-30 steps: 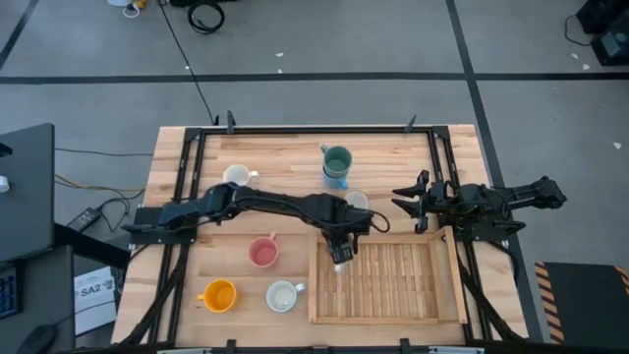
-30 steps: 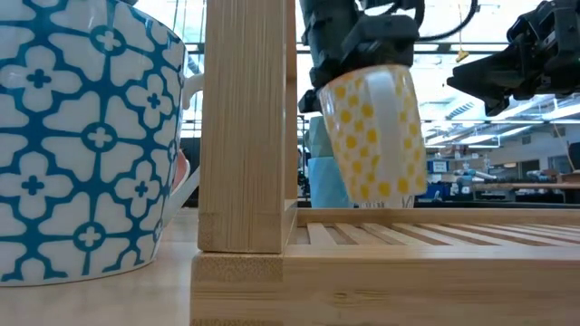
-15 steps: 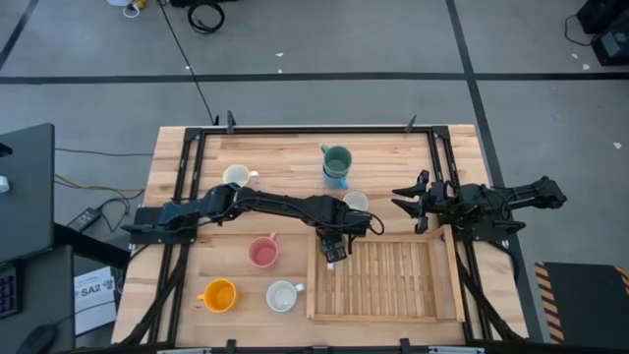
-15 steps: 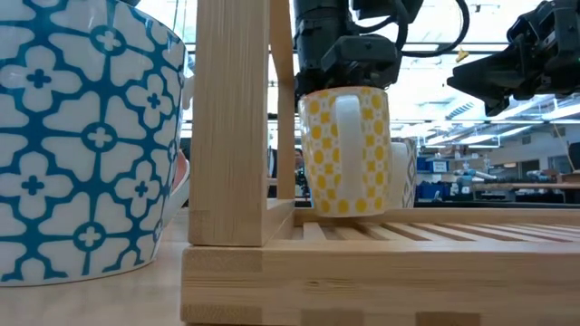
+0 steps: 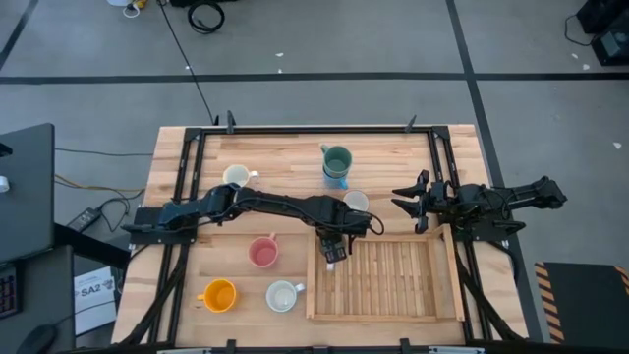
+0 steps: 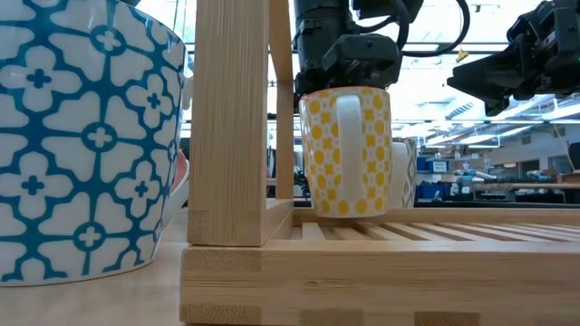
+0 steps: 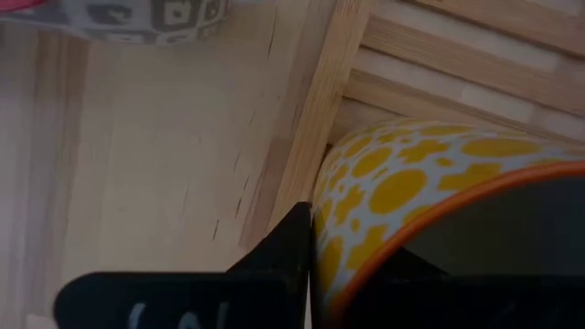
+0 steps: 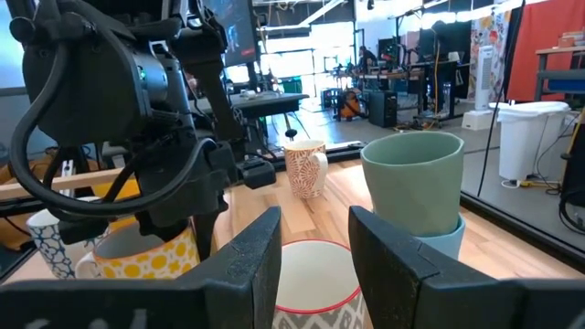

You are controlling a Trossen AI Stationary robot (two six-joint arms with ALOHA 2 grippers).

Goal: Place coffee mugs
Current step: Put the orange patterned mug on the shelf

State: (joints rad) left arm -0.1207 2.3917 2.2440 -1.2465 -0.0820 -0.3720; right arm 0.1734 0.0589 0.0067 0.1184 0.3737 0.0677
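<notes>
- Over on the left, loose mugs sit on the bare table: a cream mug [image 5: 234, 176] far back, a pink mug [image 5: 262, 253], an orange mug [image 5: 218, 294] and a white mug [image 5: 282, 295] along the near edge. You need not disturb them for this step.
- At the wooden tray [image 5: 385, 313], your left gripper [image 5: 335, 248] is pinching the rim of the yellow-dotted mug [image 6: 345, 149], one finger inside and one outside. The mug sits at the tray's far left corner, and its base looks just down on the slats.
- Check it stands flat, then spread the fingers gently and lift straight up, so that the inner finger doesn't tip the mug against the tray rail.
- Behind the tray, the green mug [image 5: 336, 159] rests stacked in a blue one.
- On the right, your right gripper [image 5: 421, 201] waits beside the tray's far right corner, fingers spread and empty.
</notes>
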